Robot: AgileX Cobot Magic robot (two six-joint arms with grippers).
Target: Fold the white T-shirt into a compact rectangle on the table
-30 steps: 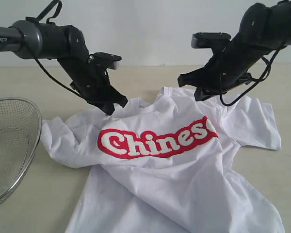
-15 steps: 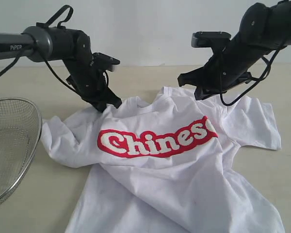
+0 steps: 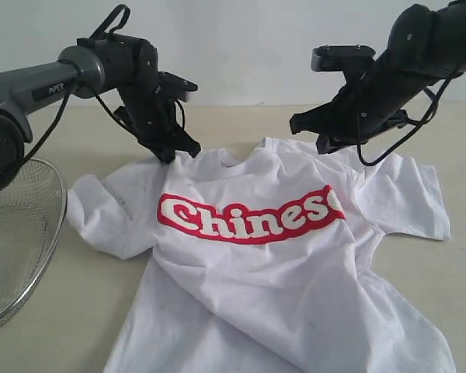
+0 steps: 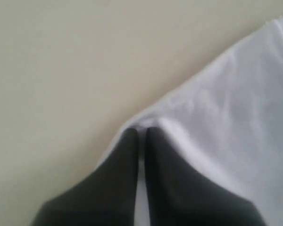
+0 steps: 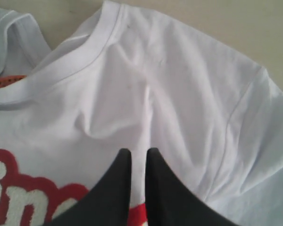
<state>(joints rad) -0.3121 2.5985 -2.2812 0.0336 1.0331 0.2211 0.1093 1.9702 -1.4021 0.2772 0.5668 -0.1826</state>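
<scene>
- Exterior view: a white short-sleeved cotton T-shirt lies rumpled and chest-up on the wide, matte pale beige table. Its collar is on the far side and its hem is toward the camera. A red band with white lettering runs across the chest.
- The black left gripper sits at the shirt's shoulder on the left of this view, and the fabric rises to meet its tips. The black right gripper hovers above the opposite shoulder, beside the collar.
- A round wire-mesh metal basket stands on the table at the left edge, close to the shirt's sleeve. Whether they touch cannot be told.
- Left wrist view: the two dark fingers are pressed together with a thin strip of white cloth caught between them, right at the shirt's edge. Bare tabletop fills the upper left of the picture, and the white shirt covers the right side. This gripper is clamped on the shirt.
- Right wrist view: the fingers stand nearly together in the air above the chest just below the ribbed collar. A raised crease of fabric lies on the shirt below their tips, and this gripper holds nothing. A small orange neck tag shows inside the collar, and red lettering lies beside the fingers.
</scene>
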